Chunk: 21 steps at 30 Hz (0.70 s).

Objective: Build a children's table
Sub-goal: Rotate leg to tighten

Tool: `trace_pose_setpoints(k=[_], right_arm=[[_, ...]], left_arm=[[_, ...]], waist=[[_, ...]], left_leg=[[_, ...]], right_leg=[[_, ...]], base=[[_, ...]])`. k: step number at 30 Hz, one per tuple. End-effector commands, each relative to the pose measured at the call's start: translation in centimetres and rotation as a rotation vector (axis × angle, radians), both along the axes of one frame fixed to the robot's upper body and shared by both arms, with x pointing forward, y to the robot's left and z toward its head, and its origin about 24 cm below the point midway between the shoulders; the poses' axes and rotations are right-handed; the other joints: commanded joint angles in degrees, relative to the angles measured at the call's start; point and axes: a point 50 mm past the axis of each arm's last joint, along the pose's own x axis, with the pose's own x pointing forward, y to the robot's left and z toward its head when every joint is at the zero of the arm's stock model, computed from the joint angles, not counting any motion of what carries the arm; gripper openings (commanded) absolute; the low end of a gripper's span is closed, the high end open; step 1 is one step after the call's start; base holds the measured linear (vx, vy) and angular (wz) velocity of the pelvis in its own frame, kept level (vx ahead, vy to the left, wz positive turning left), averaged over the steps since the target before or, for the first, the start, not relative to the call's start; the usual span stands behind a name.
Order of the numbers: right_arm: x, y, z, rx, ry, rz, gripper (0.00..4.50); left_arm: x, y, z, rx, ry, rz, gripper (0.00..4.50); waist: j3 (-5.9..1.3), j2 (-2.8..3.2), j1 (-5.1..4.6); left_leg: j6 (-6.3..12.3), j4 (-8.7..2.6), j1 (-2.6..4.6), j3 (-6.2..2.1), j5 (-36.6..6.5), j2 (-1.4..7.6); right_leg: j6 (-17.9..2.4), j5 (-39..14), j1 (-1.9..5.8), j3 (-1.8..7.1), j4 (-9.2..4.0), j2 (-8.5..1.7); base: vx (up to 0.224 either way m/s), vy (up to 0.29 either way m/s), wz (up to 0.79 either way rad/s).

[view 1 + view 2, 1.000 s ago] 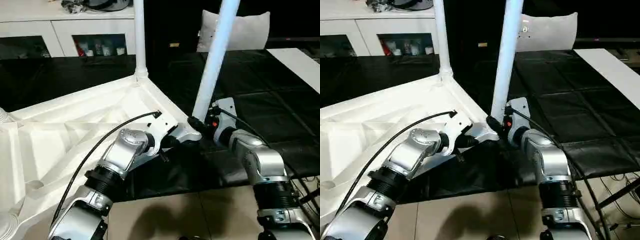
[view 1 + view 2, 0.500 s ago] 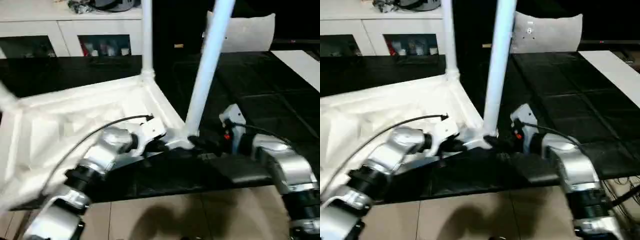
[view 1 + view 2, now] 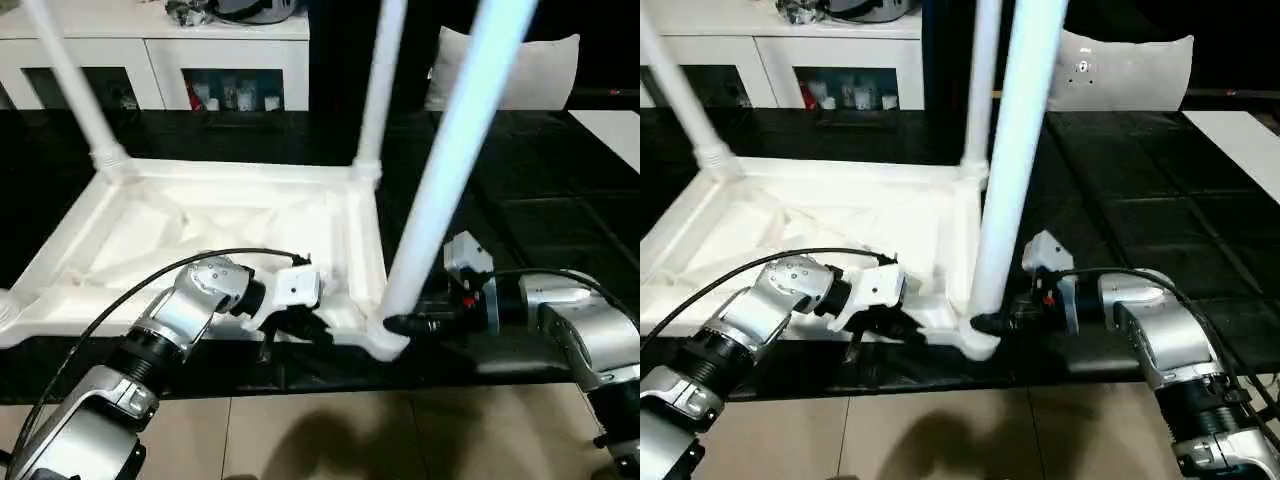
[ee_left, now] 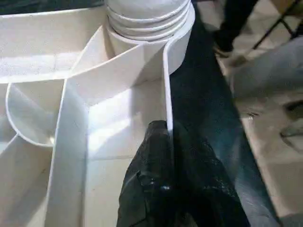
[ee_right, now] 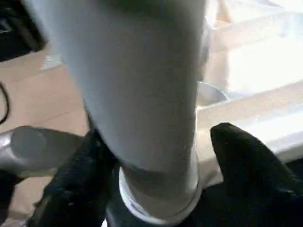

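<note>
The children's table lies upside down on the black work table: the white ribbed tabletop (image 3: 200, 225) has legs standing up at its far left corner (image 3: 70, 85), far right corner (image 3: 378, 90) and near right corner (image 3: 450, 180). My left gripper (image 3: 300, 325) is shut on the tabletop's thin near rim wall (image 4: 166, 85), close to the near right socket. My right gripper (image 3: 400, 323) is at the base of the near right leg (image 5: 142, 80). Its black fingers (image 5: 241, 161) stand open on either side, with a gap on one side.
The tabletop's near right corner (image 3: 975, 345) sits at the black table's front edge, with tiled floor (image 3: 330, 440) below. A white cabinet with glass doors (image 3: 150, 70) stands behind, a white cushion (image 3: 520, 65) at back right. A person's leg and shoe (image 4: 232, 33) stand on the floor.
The tabletop has swung round, with my left gripper on its rim, and now lies square to the front edge. My right gripper stayed at the leg's base. The view has shifted too.
</note>
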Motion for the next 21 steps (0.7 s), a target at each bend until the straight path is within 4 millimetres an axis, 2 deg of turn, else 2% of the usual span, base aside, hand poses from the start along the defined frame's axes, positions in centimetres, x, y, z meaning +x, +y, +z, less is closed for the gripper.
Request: trace_pose_setpoints(k=[1, 6, 9, 13, 18, 19, 20, 21], right_arm=[[-0.2, 0.1, 0.3, 0.011, 0.004, 0.036, 2.97], [-0.8, 0.1, 0.0, 0.022, 0.05, 0.07, 2.5], [-0.9, 0.1, 0.0, 0.023, 0.054, 0.073, 2.38], [-1.0, 0.5, 0.1, 0.086, 0.074, 0.053, 2.07], [-0.1, 1.6, 0.0, 0.09, 0.05, -0.086, 1.98], [0.7, 2.0, -0.1, 0.079, 0.033, -0.184, 1.97], [1.4, 2.6, -0.2, 0.075, 0.03, -0.292, 1.96], [1.4, 2.6, -0.2, 0.075, 0.03, -0.292, 1.96]], left_arm=[[-0.3, -0.7, 0.4, 0.03, -0.002, -0.11, 0.0], [-0.4, -0.7, 0.3, 0.03, 0.004, -0.122, 0.0], [-0.5, -0.7, 0.3, 0.024, 0.012, -0.123, 0.0], [-0.7, -1.2, 0.5, -0.05, 0.058, -0.09, 0.0], [-0.5, -1.8, 0.6, -0.091, 0.077, -0.003, 0.0], [-0.1, -2.1, 0.5, -0.099, 0.079, 0.083, 0.0], [0.4, -2.4, 0.5, -0.113, 0.072, 0.189, 0.0], [0.4, -2.4, 0.5, -0.113, 0.072, 0.189, 0.0]], waist=[[-3.48, -0.61, -0.15], [-3.54, -0.63, -0.12], [-3.51, -0.66, -0.1], [-3.47, -0.81, -0.13], [-3.32, -0.66, -0.57], [-3.28, -0.73, -0.71], [-3.19, -0.58, -1.38], [-3.2, -0.58, -1.54]], left_leg=[[4.81, -3.8, -0.88, 0.56, -4.46, 1.26], [4.74, -3.76, -0.92, 0.55, -4.09, 1.26], [4.78, -3.75, -0.99, 0.56, -3.98, 1.27], [4.43, -3.75, -1.0, 0.66, -3.99, 1.14], [3.62, -3.86, -0.94, 0.57, -4.32, 0.96], [3.39, -3.84, -1.03, 0.54, -4.72, 0.84], [2.19, -3.8, -1.04, 0.58, -5.17, 0.61], [1.96, -3.79, -1.03, 0.48, -5.2, 0.48]], right_leg=[[-4.91, -20.25, 4.4, 3.58, -3.96, -3.44], [-4.89, -19.52, 4.44, 3.56, -3.89, -3.36], [-4.85, -19.54, 4.42, 3.56, -3.87, -3.35], [-4.39, -20.86, 4.45, 3.47, -4.05, -3.31], [-3.51, -22.48, 4.29, 3.34, -4.43, -3.27], [-3.06, -23.38, 4.41, 3.24, -4.53, -3.27], [-2.19, -25.13, 4.31, 3.06, -4.75, -3.07], [-1.81, -25.96, 4.32, 2.83, -4.95, -3.11]], base=[[0.0, 0.0, 0.0], [0.0, 0.0, 0.0], [0.0, 0.0, 0.0], [0.0, 0.0, 0.0], [0.0, 0.0, 0.0], [0.0, 0.0, 0.0], [0.0, 0.0, 0.0], [0.0, 0.0, 0.0]])
